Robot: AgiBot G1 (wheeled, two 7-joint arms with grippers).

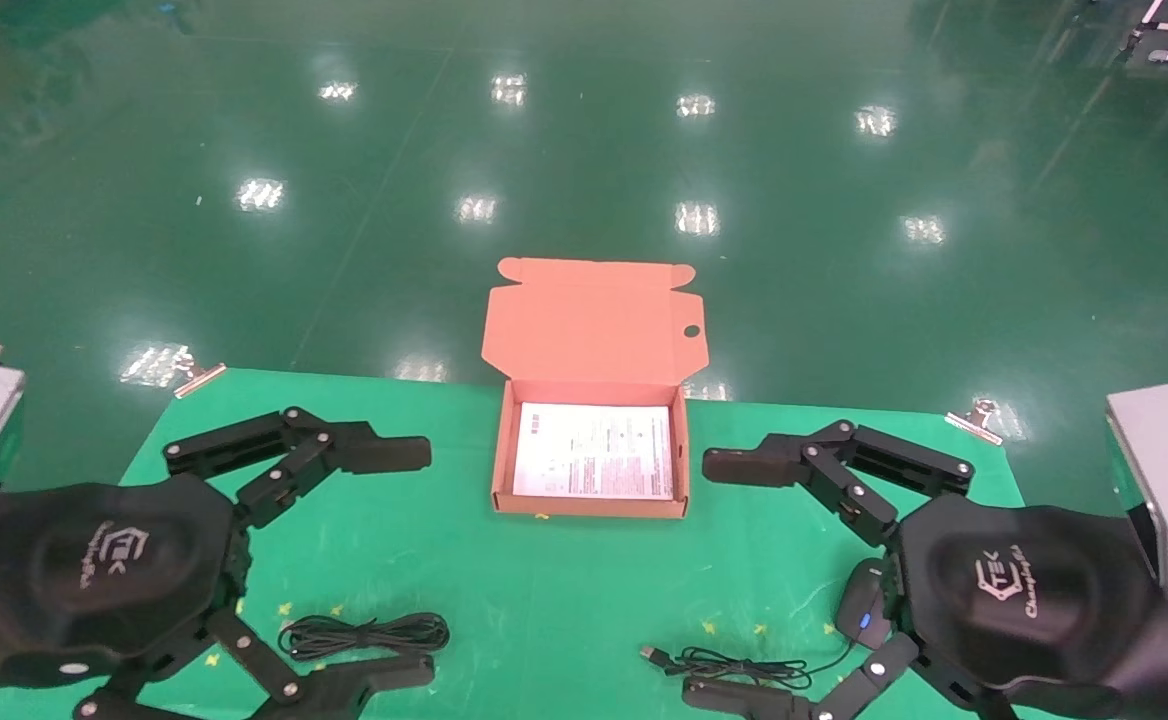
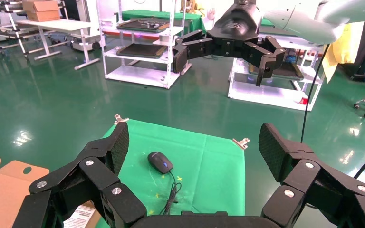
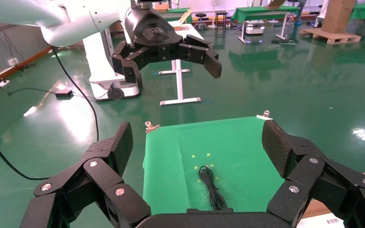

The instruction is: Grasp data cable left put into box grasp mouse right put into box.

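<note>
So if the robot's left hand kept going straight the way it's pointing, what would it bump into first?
Probably the right hand. The open left hand points sideways across the table, above the data cable, and the right hand faces it; depth is hard to judge.

Glossy green floor (image 1: 584, 150) mirrors ceiling lights; white shelving racks (image 2: 140, 45), tables (image 3: 261, 14) beyond.

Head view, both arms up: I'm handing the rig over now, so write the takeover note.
Left gripper: open, holding nothing, above the data cable.
Right gripper: open, holding nothing, above the mouse.
Box: open at the cloth's middle, holding only a printed sheet.
Done: nothing packed.
Left: cable with the left gripper, mouse with the right, both into the box.
</note>
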